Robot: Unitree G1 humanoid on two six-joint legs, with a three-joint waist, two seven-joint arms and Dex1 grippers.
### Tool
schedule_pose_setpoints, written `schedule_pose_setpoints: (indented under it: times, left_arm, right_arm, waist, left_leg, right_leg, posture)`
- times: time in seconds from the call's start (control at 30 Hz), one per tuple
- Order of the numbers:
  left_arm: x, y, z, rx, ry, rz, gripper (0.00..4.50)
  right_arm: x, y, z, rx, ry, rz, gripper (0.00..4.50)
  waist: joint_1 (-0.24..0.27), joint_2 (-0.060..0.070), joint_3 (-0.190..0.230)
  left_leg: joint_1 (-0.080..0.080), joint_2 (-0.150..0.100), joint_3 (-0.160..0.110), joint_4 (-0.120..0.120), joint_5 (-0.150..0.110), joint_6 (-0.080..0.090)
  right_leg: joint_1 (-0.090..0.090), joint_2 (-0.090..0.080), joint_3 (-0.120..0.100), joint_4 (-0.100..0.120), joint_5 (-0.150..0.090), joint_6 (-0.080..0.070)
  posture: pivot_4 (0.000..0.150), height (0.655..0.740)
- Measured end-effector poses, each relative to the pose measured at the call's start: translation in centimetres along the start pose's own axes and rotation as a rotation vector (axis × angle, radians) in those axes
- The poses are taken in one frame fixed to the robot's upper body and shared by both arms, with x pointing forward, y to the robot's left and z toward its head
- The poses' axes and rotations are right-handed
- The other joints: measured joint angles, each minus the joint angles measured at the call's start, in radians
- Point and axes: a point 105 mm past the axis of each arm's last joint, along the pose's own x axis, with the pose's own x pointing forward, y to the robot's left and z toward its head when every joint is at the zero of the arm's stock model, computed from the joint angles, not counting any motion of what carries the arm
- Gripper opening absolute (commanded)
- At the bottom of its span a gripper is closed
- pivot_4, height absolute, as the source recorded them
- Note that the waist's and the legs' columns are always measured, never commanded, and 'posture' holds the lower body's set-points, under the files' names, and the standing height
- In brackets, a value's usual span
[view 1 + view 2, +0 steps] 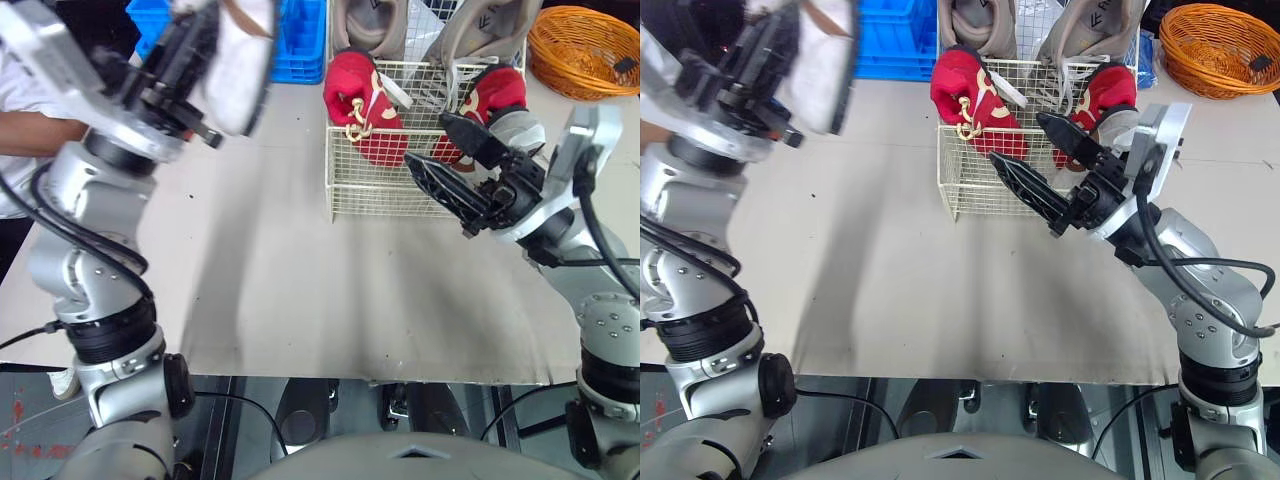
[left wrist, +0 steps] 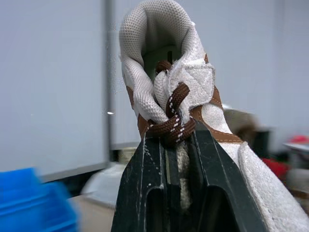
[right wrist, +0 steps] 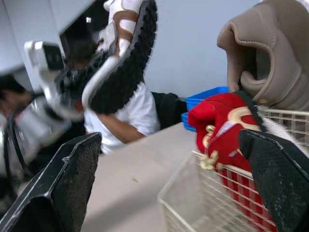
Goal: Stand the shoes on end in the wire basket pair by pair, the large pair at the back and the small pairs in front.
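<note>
A white shoe (image 1: 240,60) with brown laces hangs high over the table's far left. My left gripper (image 2: 174,141) is shut on its tongue and laces. The wire basket (image 1: 380,190) stands at the table's back middle. Two large beige shoes (image 1: 372,25) stand on end along its back. Two red shoes (image 1: 362,110) stand in front of them, one at each side. My right gripper (image 1: 425,138) is open at the basket's front right corner, holding nothing. In the right wrist view its fingers frame a red shoe (image 3: 227,125).
A blue crate (image 1: 300,40) sits behind the basket to the left, and an orange wicker basket (image 1: 585,50) at the back right. A person in a white shirt (image 3: 130,116) sits at the table's left side. Bare tabletop (image 1: 280,290) stretches in front of the basket.
</note>
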Motion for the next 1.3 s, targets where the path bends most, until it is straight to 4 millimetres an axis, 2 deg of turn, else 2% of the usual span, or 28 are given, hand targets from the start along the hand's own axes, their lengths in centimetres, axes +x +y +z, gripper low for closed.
schedule_pose_setpoints:
  times: [0.2, 0.3, 0.47, 0.5, 0.53, 0.6, 0.73, 0.77, 0.8, 0.83, 0.97, 1.0, 1.03, 1.07, 1.17, 1.3]
  left_arm:
    - [1.9, -4.2, -2.4, 0.019, 0.041, -0.137, 0.00]
    - [2.6, -6.3, -3.6, 0.039, 0.046, -0.195, 0.00]
    - [2.7, -8.2, -5.0, 0.088, 0.064, -0.253, 0.00]
    - [2.8, -8.4, -5.1, 0.094, 0.063, -0.261, 0.00]
    - [2.8, -8.4, -5.1, 0.099, 0.060, -0.261, 0.00]
    - [2.8, -8.3, -5.0, 0.112, 0.055, -0.255, 0.00]
    - [2.8, -8.2, -5.4, 0.108, 0.071, -0.253, 0.00]
    - [2.8, -8.2, -5.5, 0.104, 0.073, -0.255, 0.00]
    - [2.7, -8.2, -5.5, 0.087, 0.077, -0.259, 1.00]
    - [2.6, -8.0, -5.5, 0.071, 0.080, -0.253, 1.38]
    - [2.3, -7.2, -5.5, 0.016, 0.104, -0.224, 3.35]
    - [2.2, -6.9, -5.5, -0.006, 0.109, -0.217, 3.62]
    - [2.1, -6.6, -5.4, -0.035, 0.116, -0.215, 4.16]
    - [2.1, -6.1, -5.0, -0.052, 0.112, -0.208, 4.44]
    - [2.3, -4.6, -3.2, -0.032, 0.114, -0.220, 4.44]
    - [2.3, -4.7, -3.6, -0.071, 0.181, -0.287, 4.44]
  right_arm:
    - [1.1, 0.3, 0.6, 0.105, -0.006, -0.029, 4.50]
    - [1.5, 0.3, 0.3, 0.148, 0.002, -0.051, 4.50]
    - [2.1, 0.4, -0.2, 0.227, 0.003, -0.077, 4.50]
    - [2.2, 0.3, -0.3, 0.235, 0.006, -0.087, 3.95]
    - [2.2, 0.2, -0.4, 0.242, 0.011, -0.095, 3.67]
    - [2.1, 0.0, -0.5, 0.253, 0.020, -0.111, 2.59]
    - [2.1, -0.1, -0.7, 0.255, 0.035, -0.105, 0.73]
    - [2.0, 0.0, -0.7, 0.253, 0.036, -0.100, 0.52]
    - [2.0, 0.0, -0.6, 0.244, 0.043, -0.095, 0.17]
    - [1.9, -0.1, -0.6, 0.233, 0.051, -0.092, 0.15]
    - [1.4, -0.4, -0.9, 0.193, 0.085, -0.078, 0.15]
    - [1.2, -0.4, -0.9, 0.167, 0.094, -0.065, 0.15]
    - [0.9, -0.4, -1.0, 0.128, 0.111, -0.050, 0.15]
    - [0.5, -0.7, -1.3, 0.097, 0.135, -0.050, 0.15]
    - [-0.4, -1.0, -2.5, 0.083, 0.184, -0.043, 0.15]
    - [-0.3, -0.5, -2.5, 0.075, 0.183, 0.009, 0.15]
  waist:
    - [0.000, 0.000, 0.000]
    - [0.000, 0.000, 0.000]
    - [-0.001, 0.001, 0.000]
    - [0.000, 0.001, 0.000]
    - [0.000, 0.001, 0.000]
    - [0.000, 0.001, 0.000]
    - [0.000, 0.001, 0.000]
    - [0.000, 0.001, 0.000]
    - [0.000, 0.001, 0.000]
    - [0.000, 0.001, 0.000]
    - [0.000, 0.001, 0.000]
    - [0.000, 0.001, 0.000]
    - [0.001, 0.001, 0.000]
    - [0.002, 0.001, 0.000]
    - [0.001, 0.002, 0.000]
    - [0.000, 0.002, 0.000]
  left_leg:
    - [0.000, 0.000, 0.000, 0.000, 0.000, 0.000]
    - [0.000, 0.000, 0.001, 0.000, 0.000, 0.000]
    - [0.000, 0.000, 0.001, -0.001, 0.000, 0.000]
    - [-0.001, 0.000, 0.001, -0.001, 0.000, 0.000]
    - [-0.001, 0.000, 0.001, -0.001, 0.000, 0.000]
    - [-0.001, 0.000, 0.002, -0.001, 0.000, 0.000]
    - [-0.001, 0.000, 0.002, -0.001, 0.000, 0.000]
    - [-0.001, 0.000, 0.002, -0.001, 0.000, 0.000]
    - [-0.001, 0.000, 0.002, -0.002, 0.000, 0.000]
    - [-0.001, 0.000, 0.001, -0.002, 0.000, 0.000]
    - [-0.001, 0.000, 0.001, -0.002, 0.000, 0.000]
    - [-0.001, 0.000, 0.002, -0.002, 0.000, 0.000]
    - [-0.001, 0.000, 0.001, -0.002, 0.000, 0.000]
    - [-0.001, 0.000, 0.001, -0.002, 0.000, 0.000]
    - [-0.001, 0.000, 0.001, -0.002, 0.000, 0.000]
    - [-0.001, 0.000, 0.001, -0.002, 0.000, 0.000]
  right_leg:
    - [0.000, 0.000, 0.000, 0.000, 0.000, 0.000]
    - [0.000, 0.000, 0.001, 0.000, 0.000, 0.000]
    - [-0.001, 0.001, 0.001, 0.000, 0.000, 0.000]
    - [-0.002, 0.001, 0.001, 0.000, 0.000, 0.000]
    - [-0.002, 0.001, 0.001, 0.000, 0.000, 0.000]
    - [-0.002, 0.000, 0.001, -0.001, 0.000, 0.000]
    - [-0.002, 0.000, 0.002, -0.001, 0.000, 0.000]
    - [-0.002, 0.000, 0.002, -0.001, 0.000, 0.000]
    - [-0.002, 0.000, 0.002, -0.001, 0.000, 0.000]
    - [-0.002, 0.000, 0.002, -0.001, 0.000, 0.000]
    - [-0.002, 0.000, 0.002, -0.001, 0.000, 0.000]
    - [-0.002, 0.000, 0.002, -0.001, 0.000, 0.000]
    - [-0.002, 0.000, 0.001, -0.001, 0.000, 0.000]
    - [-0.002, 0.001, 0.001, -0.002, 0.000, 0.000]
    - [-0.002, 0.001, 0.001, -0.002, 0.000, 0.000]
    - [-0.002, 0.001, 0.002, -0.002, 0.000, 0.000]
  posture:
    - [0.150, 0.6860]
    - [0.150, 0.6860]
    - [0.150, 0.6860]
    - [0.150, 0.6860]
    - [0.150, 0.6860]
    - [0.150, 0.6860]
    - [0.150, 0.6860]
    - [0.150, 0.6860]
    - [0.150, 0.6860]
    - [0.150, 0.6860]
    - [0.150, 0.6860]
    - [0.150, 0.6860]
    - [0.150, 0.6860]
    - [0.150, 0.6860]
    - [0.150, 0.6860]
    - [0.150, 0.6860]
